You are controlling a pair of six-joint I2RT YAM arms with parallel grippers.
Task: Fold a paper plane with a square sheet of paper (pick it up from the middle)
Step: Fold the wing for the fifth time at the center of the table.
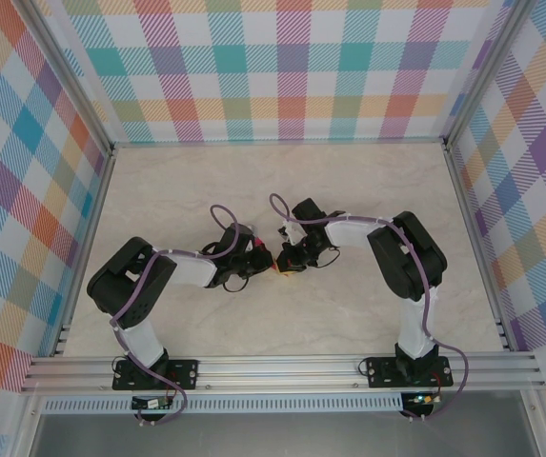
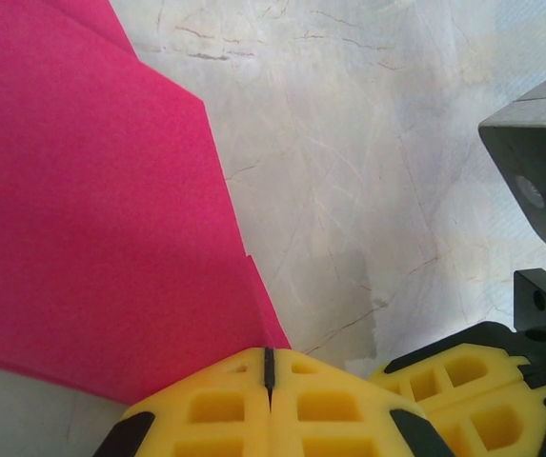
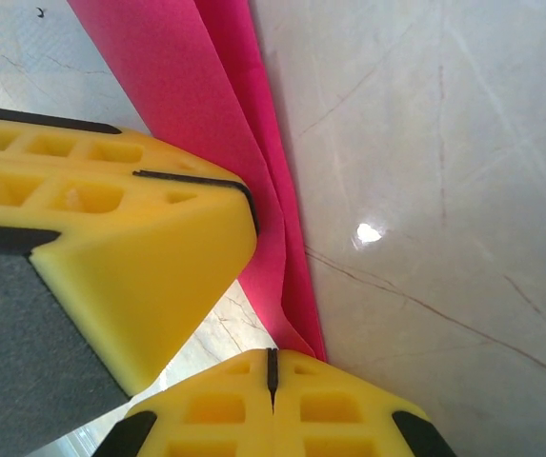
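Matte magenta paper [image 2: 91,209], folded into layered taper, on veined table [image 2: 396,143]; left gripper [image 2: 268,367], right gripper [image 3: 273,367] clenched at its tip; fingers [image 2: 215,409] blocky yellow.

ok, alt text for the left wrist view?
Magenta-pink paper, folded into overlapping layers, lies on the pale marbled table and covers the left half of the view. At bottom centre the left pincer is shut, its yellow tips at the paper's near corner. The right pincer sits close beside it, bottom right.

Bright even light, soft shadows, one glare spot.
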